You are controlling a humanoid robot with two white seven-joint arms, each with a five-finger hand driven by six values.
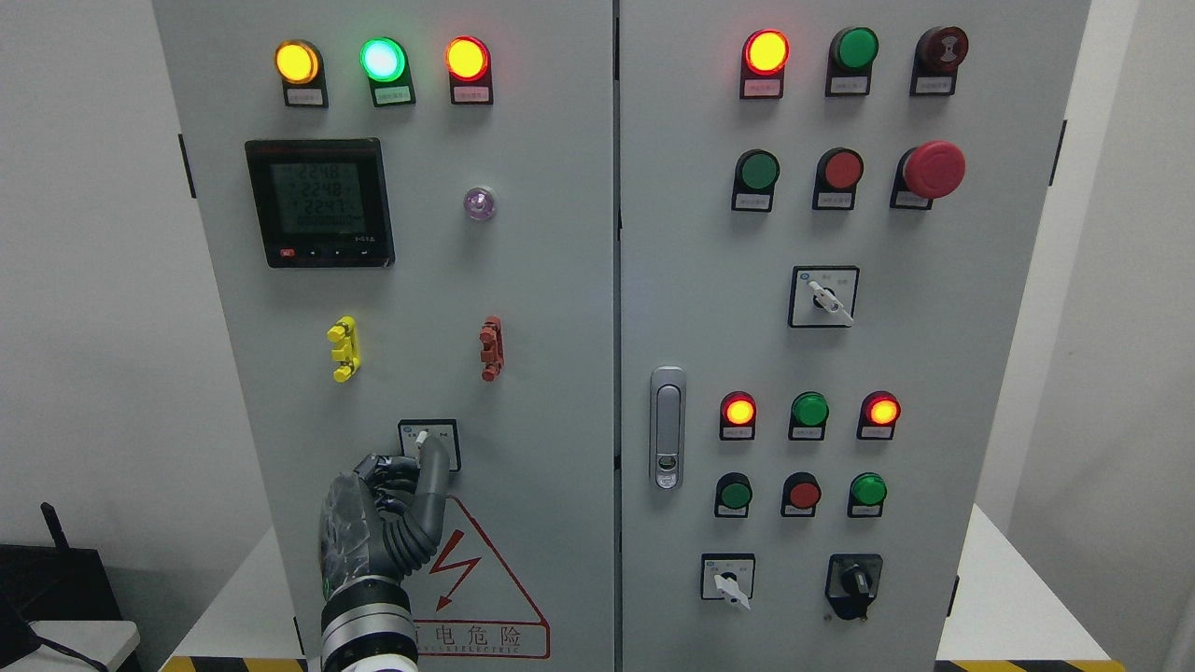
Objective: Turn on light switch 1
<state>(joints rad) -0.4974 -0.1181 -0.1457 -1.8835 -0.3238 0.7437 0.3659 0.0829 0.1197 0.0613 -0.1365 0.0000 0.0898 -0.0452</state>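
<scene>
The light switch (428, 442) is a small rotary selector on a square plate low on the left cabinet door. Its white knob tip (422, 436) points up and slightly left. My left hand (411, 471) comes up from the bottom edge and is at the switch. Its thumb (435, 467) lies stretched up along the right side of the knob, and the other fingers (385, 478) are curled against its left and lower side. The lower part of the knob is hidden by the fingers. My right hand is not in view.
Above the switch are a yellow clip (344, 348), a red clip (491, 347), a digital meter (318, 203) and three lit lamps (383, 59). A red hazard triangle (471, 579) is beside my wrist. The right door carries a handle (667, 427), buttons, lamps and further selectors (822, 297).
</scene>
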